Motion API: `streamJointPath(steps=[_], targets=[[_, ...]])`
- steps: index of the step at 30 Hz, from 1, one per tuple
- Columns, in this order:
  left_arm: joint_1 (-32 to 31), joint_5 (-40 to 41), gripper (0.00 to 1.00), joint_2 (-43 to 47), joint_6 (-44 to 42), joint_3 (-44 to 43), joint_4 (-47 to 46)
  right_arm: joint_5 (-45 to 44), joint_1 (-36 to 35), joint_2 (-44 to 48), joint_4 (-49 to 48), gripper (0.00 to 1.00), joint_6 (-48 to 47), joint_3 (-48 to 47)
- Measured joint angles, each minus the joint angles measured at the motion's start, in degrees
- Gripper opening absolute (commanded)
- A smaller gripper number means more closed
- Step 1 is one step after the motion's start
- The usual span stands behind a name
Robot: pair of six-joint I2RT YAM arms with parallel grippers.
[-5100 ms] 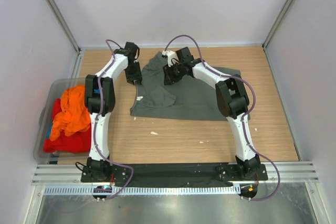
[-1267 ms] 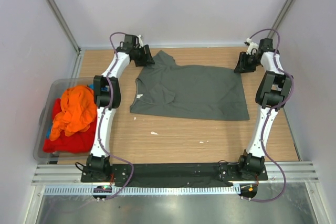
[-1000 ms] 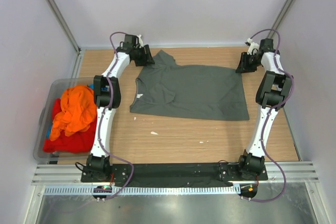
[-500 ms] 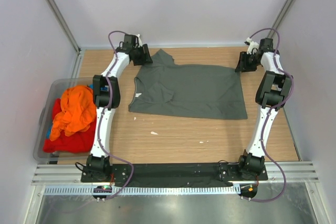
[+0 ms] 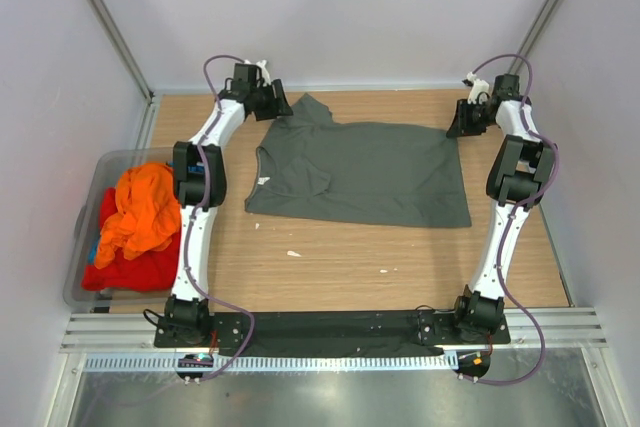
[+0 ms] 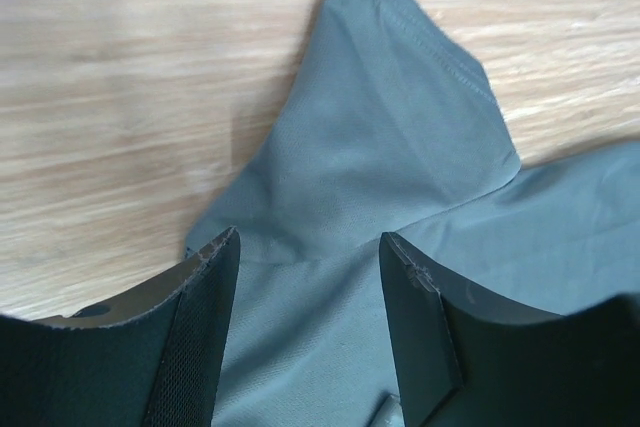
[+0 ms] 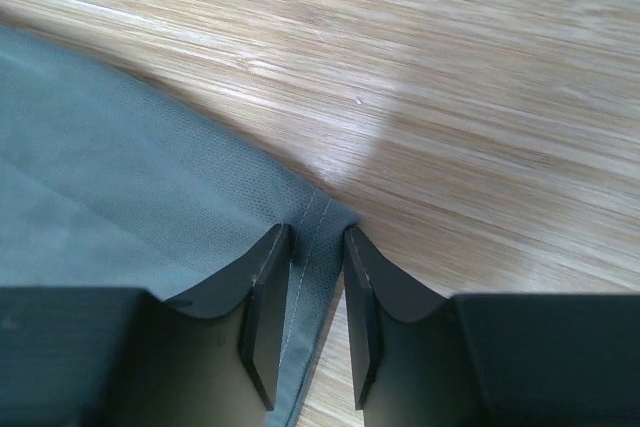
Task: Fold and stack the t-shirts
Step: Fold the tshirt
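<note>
The dark grey-green t-shirt (image 5: pixel 360 172) lies spread flat on the wooden table, one sleeve at the far left. My left gripper (image 5: pixel 268 105) is open above that sleeve (image 6: pixel 390 147), jaws wide apart with cloth under them (image 6: pixel 308 237). My right gripper (image 5: pixel 460 125) sits at the shirt's far right corner. Its jaws (image 7: pixel 317 232) stand a narrow gap apart, astride the stitched hem (image 7: pixel 310 209), which lies flat. Orange (image 5: pixel 140 207), red (image 5: pixel 125 272) and blue (image 5: pixel 92 247) shirts are bunched in the bin.
The translucent grey bin (image 5: pixel 100 162) stands at the table's left edge. White walls and metal posts close in the far and side edges. Small white specks (image 5: pixel 292 253) lie on the bare wood in front of the shirt.
The shirt has gone from partly bunched to spread flat, then slid slightly left. Both arms moved out to its far corners. The left gripper has drawn back a little to the far left.
</note>
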State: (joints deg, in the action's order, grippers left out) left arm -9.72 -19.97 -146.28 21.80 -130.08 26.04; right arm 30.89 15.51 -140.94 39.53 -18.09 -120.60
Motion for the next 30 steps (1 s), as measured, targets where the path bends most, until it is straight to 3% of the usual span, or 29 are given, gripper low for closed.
streamJointPath(steps=[3, 6, 10, 18, 21, 24, 25, 27, 28, 30], targets=[[0.1, 0.6, 0.59, 0.4, -0.5, -0.3, -0.5, 0.3, 0.0, -0.1, -0.1, 0.34, -0.2, 0.0], [0.3, 1.5, 0.6, 0.4, -1.3, -1.7, -0.3, 0.3, 0.0, -0.1, -0.3, 0.44, -0.3, -0.1], [0.7, 1.6, 0.59, -0.8, -1.5, -5.4, -0.1, 0.2, 0.0, -0.2, -0.7, 0.44, -0.7, -0.4], [1.1, 0.8, 0.59, -5.3, -1.5, -7.4, -0.1, 0.3, 0.0, -1.2, -1.4, 0.33, -0.5, -1.7], [1.1, -0.4, 0.56, -7.0, -1.3, -7.9, -1.2, 0.5, 0.0, -1.2, -1.7, 0.22, -0.2, -1.7], [1.1, -1.5, 0.36, -7.4, -1.1, -7.9, -1.4, 1.3, 0.0, -1.2, -2.6, 0.06, 0.2, -1.6], [1.1, -2.0, 0.22, -7.7, -0.8, -7.9, -1.8, 1.5, 0.0, -1.2, -3.3, 0.01, 0.4, -1.3], [1.0, -2.7, 0.12, -8.2, -0.8, -8.0, -2.5, 1.8, 0.0, -1.2, -5.1, 0.01, 0.6, -0.2], [1.0, -3.1, 0.01, -8.4, -0.9, -8.0, -2.6, 1.9, 0.0, -1.2, -6.1, 0.01, 0.9, 0.6], [0.9, -3.4, 0.0, -8.5, -1.1, -7.9, -2.7, 2.6, 0.0, -0.6, -8.4, 0.01, 1.4, 2.3]])
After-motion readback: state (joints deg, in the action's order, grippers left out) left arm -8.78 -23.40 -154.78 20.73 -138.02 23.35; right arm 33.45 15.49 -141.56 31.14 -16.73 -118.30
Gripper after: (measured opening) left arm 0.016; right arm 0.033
